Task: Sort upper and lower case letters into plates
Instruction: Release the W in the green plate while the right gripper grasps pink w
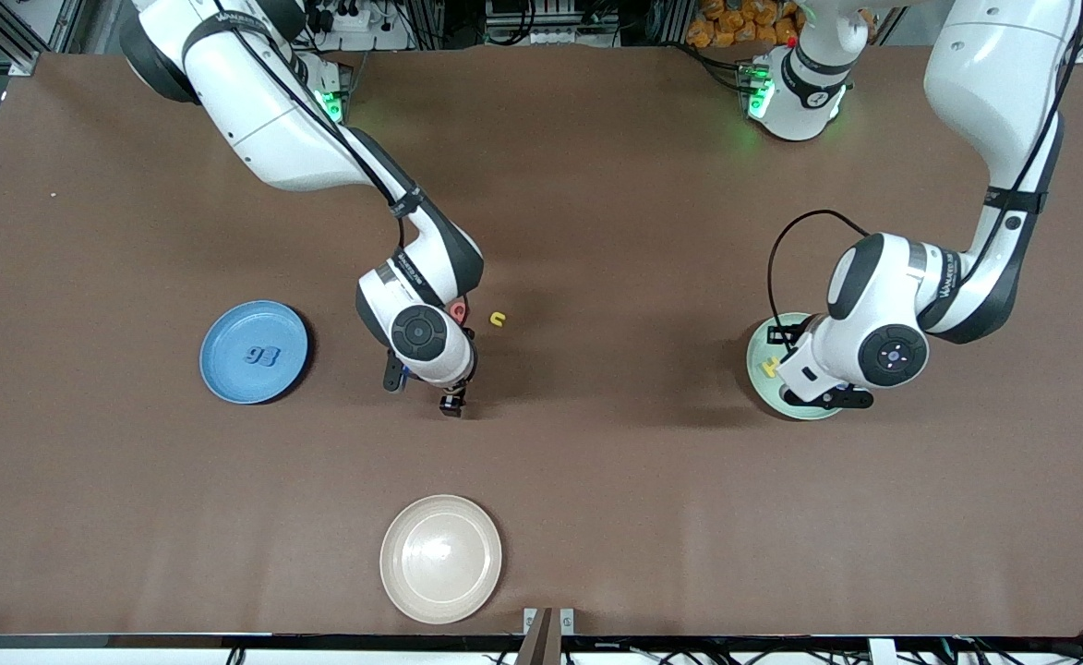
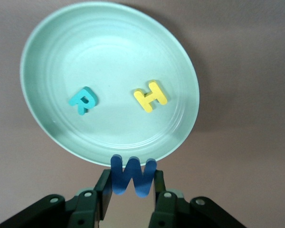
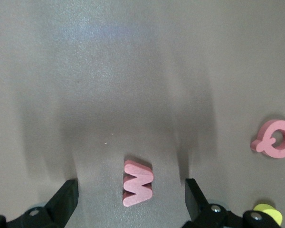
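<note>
My left gripper (image 2: 132,184) is shut on a blue zigzag letter (image 2: 133,175), W or M, which it holds upright over the rim of the mint green plate (image 2: 109,52). In that plate lie a teal R (image 2: 84,100) and a yellow H (image 2: 151,96). My right gripper (image 3: 130,202) is open just above the table, with a red zigzag letter (image 3: 138,183) lying flat between its fingers. A red Q (image 3: 274,139) and a yellow u (image 1: 499,319) lie beside it. The blue plate (image 1: 227,323) toward the right arm's end holds two blue letters (image 1: 264,356).
A cream-beige plate (image 1: 440,558) sits near the table's front edge, nearer the front camera than the right gripper (image 1: 453,405). The left arm's wrist covers much of the mint plate (image 1: 761,349) in the front view.
</note>
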Action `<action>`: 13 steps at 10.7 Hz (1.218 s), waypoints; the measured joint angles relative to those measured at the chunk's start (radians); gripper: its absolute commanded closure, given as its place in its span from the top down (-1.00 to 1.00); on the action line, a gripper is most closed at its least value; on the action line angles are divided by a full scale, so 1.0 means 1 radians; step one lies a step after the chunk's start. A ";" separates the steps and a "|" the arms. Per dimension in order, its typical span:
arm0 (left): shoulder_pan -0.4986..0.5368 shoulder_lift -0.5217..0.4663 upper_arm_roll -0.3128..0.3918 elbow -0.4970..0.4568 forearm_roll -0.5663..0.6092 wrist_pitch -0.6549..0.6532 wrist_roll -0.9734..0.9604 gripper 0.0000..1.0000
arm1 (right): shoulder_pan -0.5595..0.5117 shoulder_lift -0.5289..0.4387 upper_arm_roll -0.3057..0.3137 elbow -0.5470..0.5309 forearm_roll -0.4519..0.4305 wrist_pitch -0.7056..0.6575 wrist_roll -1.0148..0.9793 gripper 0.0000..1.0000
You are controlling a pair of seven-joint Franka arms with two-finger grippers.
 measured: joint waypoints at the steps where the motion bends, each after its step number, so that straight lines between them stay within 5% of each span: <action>1: 0.003 0.013 0.001 -0.002 0.012 0.005 0.000 -0.18 | 0.000 0.000 0.000 -0.004 -0.002 0.000 0.000 0.97; 2: 0.008 0.022 0.001 -0.002 0.027 0.010 0.000 0.99 | 0.000 0.000 0.000 -0.011 -0.008 0.008 0.001 0.92; 9: 0.030 -0.024 0.002 0.136 0.034 -0.047 0.075 1.00 | 0.000 -0.003 -0.001 -0.021 -0.032 0.042 0.006 0.22; 13: 0.022 -0.119 -0.019 0.261 0.034 -0.165 0.075 1.00 | 0.002 -0.015 0.005 -0.030 -0.046 0.038 0.008 -0.80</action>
